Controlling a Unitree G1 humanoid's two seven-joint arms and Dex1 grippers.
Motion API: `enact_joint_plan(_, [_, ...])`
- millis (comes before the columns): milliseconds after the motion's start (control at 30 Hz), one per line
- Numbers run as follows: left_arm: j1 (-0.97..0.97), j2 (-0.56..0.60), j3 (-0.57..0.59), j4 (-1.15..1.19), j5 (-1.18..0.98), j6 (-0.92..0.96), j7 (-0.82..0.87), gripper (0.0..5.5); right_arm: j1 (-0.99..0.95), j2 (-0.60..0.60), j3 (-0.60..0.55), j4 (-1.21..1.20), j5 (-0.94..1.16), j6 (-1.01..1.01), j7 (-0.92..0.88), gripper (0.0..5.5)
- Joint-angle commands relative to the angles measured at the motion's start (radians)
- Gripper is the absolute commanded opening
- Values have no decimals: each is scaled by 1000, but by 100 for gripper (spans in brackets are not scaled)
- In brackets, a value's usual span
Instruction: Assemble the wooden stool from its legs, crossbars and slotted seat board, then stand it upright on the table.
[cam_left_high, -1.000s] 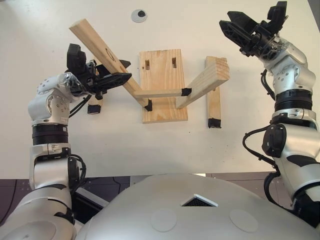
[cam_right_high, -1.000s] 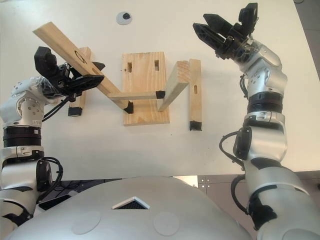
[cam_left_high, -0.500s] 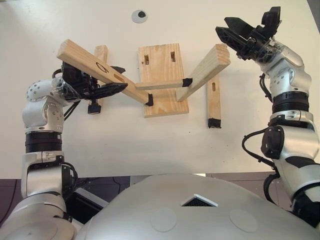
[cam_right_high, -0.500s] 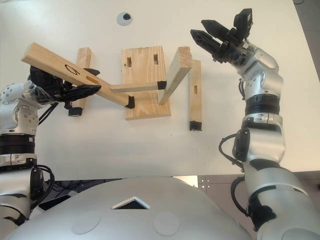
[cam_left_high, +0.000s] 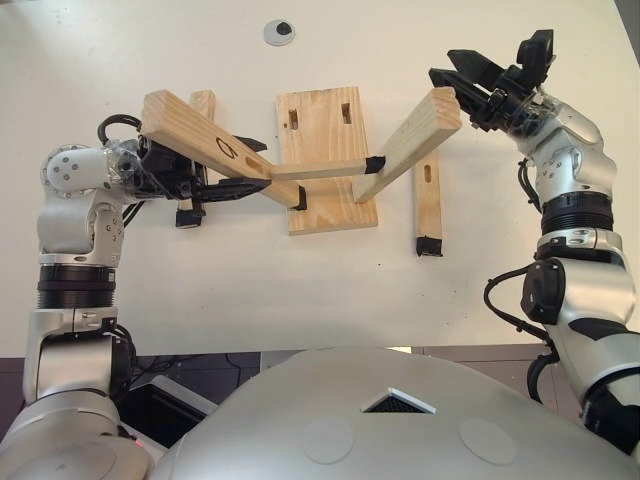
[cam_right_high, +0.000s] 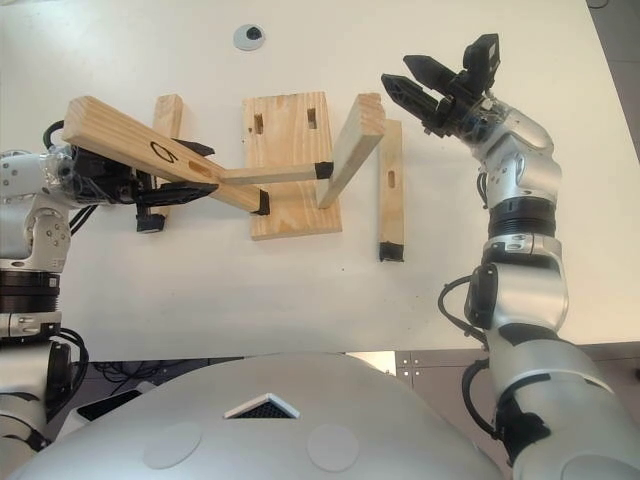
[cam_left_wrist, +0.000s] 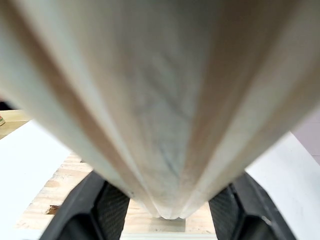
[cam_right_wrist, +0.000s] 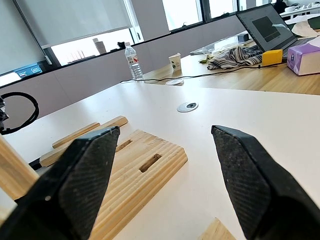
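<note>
A wooden frame of two legs joined by a crossbar (cam_left_high: 320, 168) hangs tilted over the slotted seat board (cam_left_high: 325, 205), which lies flat on the white table. My left gripper (cam_left_high: 215, 182) is shut on the frame's left leg (cam_left_high: 195, 135); that leg (cam_left_wrist: 160, 100) runs between the fingers (cam_left_wrist: 107, 210). The frame's right leg (cam_left_high: 410, 142) slants up to the right. My right gripper (cam_left_high: 468, 88) stands open just beside that leg's upper end, not touching it. Its wide-spread fingers (cam_right_wrist: 82, 185) frame the seat board (cam_right_wrist: 145, 167).
One loose leg (cam_left_high: 427, 205) with a black tip lies right of the board. Another loose leg (cam_left_high: 203, 103) lies on the left, partly hidden behind my left gripper. A round grommet (cam_left_high: 279, 32) sits at the table's far side. The near table strip (cam_left_high: 320, 300) is bare.
My left arm has swung outward and turned the held leg, lowering its outer end. My right gripper has dropped closer to the right leg's upper end.
</note>
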Motion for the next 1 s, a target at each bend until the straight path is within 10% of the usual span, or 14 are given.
enact_joint_plan(33, [35, 33, -102, 19, 172, 33, 34, 202, 12, 24, 9, 4, -22, -24, -14, 339])
enact_joint_plan(1000, [-107, 118, -265, -7, 254, 283, 69, 202, 59, 14, 25, -54, -59, -65, -48, 339])
